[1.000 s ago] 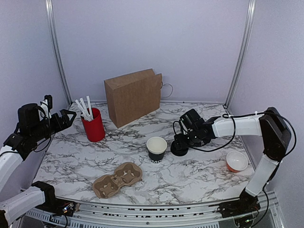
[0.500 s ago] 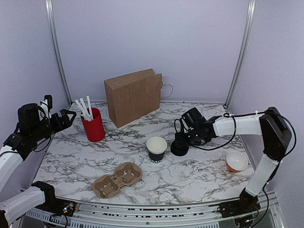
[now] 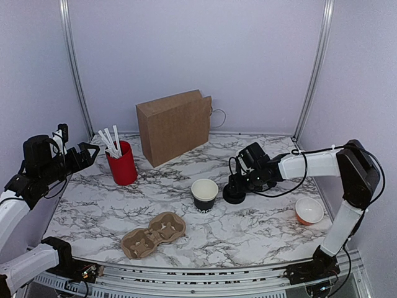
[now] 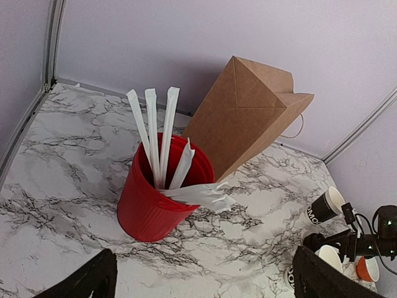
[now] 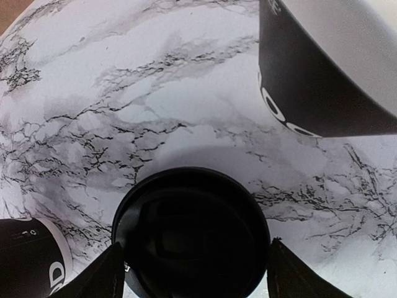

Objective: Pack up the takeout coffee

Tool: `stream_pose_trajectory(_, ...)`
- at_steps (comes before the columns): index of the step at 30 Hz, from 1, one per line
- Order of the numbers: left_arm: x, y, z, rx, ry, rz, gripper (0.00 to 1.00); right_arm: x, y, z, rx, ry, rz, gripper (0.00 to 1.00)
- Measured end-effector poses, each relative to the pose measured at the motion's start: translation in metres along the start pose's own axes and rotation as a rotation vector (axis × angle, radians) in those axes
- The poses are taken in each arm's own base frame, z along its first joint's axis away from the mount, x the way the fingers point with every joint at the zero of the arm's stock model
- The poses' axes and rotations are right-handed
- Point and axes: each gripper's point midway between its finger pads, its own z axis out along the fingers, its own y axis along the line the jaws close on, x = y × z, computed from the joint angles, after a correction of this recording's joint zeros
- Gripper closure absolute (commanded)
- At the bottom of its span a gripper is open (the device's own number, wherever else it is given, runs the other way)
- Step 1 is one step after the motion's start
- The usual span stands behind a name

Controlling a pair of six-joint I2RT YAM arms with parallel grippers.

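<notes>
Right arm extends low over the table. Its right gripper [image 3: 235, 185] straddles the black lids [image 5: 192, 233], which lie just right of the open black cup [image 3: 205, 193]. Fingers [image 5: 93, 279] flank the lids; whether they clamp them cannot be told. Well left of that cup, the left gripper [image 3: 89, 153] hovers raised, fingers spread wide. Both arms have scarcely moved since a second ago.

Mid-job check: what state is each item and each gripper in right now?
black lids: lying on the table.
right gripper: open around the black lids.
left gripper: open, holding nothing.
open black cup: upright, no lid, looks empty.
red cup: upright, holding white sticks.
paper bag: standing upright, top looks closed.
cup carrier: lying flat, wells empty.
orange cup: upright, open.
</notes>
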Motion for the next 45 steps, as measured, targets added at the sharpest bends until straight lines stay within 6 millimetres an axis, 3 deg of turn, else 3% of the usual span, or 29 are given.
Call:
stream_pose_trajectory(20,0.0,0.0,0.0,0.001,0.0,-0.001,0.01,0.003,-0.003,0.001,0.019,0.004,-0.022,0.21)
stream_pose_trajectory(33,0.0,0.0,0.0,0.009,0.004,-0.004,0.01,-0.003,0.008,-0.004,0.042,-0.021,-0.058,0.22)
stream_pose_trajectory(45,-0.001,-0.001,0.0,0.015,0.002,-0.003,0.01,0.007,0.005,0.007,0.076,0.008,-0.074,0.22)
